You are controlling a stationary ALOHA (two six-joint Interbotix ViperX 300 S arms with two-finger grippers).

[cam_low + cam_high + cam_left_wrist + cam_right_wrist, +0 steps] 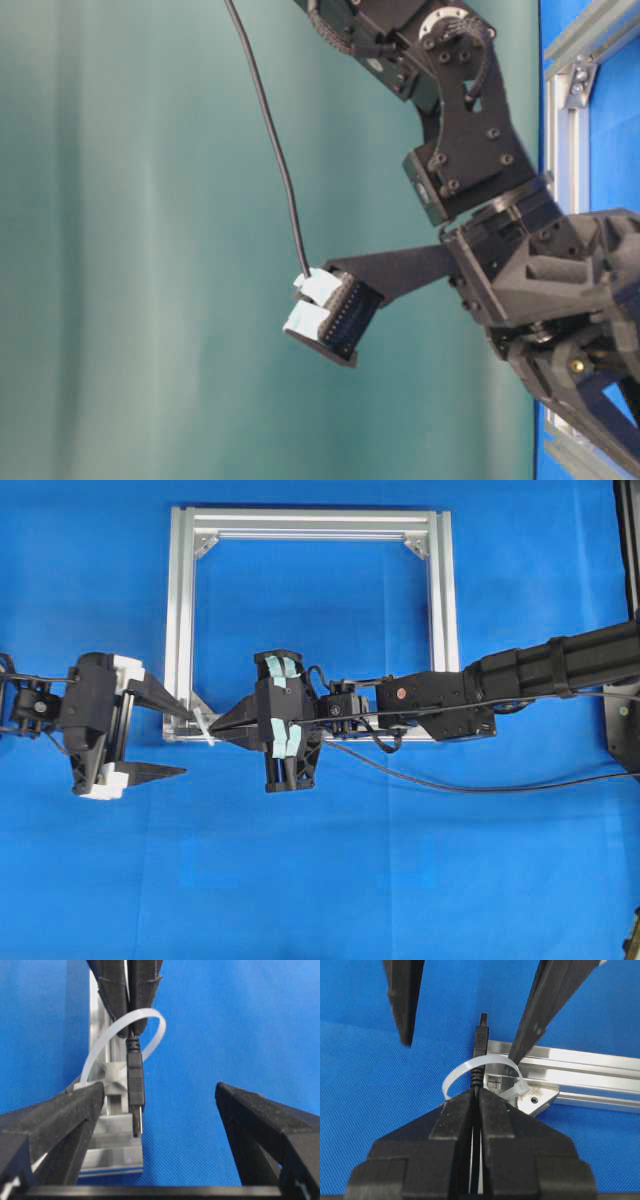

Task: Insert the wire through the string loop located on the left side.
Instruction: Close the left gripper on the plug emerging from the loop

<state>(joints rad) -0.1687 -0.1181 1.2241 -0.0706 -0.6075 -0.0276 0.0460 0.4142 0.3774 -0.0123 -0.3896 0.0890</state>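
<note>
Blue cloth (pixel 330 880) covers the whole table, and a square silver aluminium frame (pixel 180 630) lies flat on it in the upper middle of the overhead view. So both arms meet at the frame's lower left corner, where the string loop (pixel 150 1020) is tied on. It's a thin white band arching up from the rail, sitting next to the corner bracket (pixel 535 1097).

Right gripper (pixel 215 723) reaches in from the right side and its jaws are pinched tight on the wire (pixel 479 1055), just behind the plug. From the right wrist view the black cable comes out between the two closed fingers, goes through the white arch and the plug tip pokes out on the far side. The left wrist view backs that up: the plug (pixel 136 1095) hangs down on the near side of the loop, with the right fingers gripping right at the band.

Left gripper (pixel 185 743) is spread wide, holding nothing. Its two black fingers sit either side of the plug without touching it, and one fingertip is right up against the frame corner by the loop's base.

Rest of the wire trails back under the right arm and curves off to the right edge of the table
</note>
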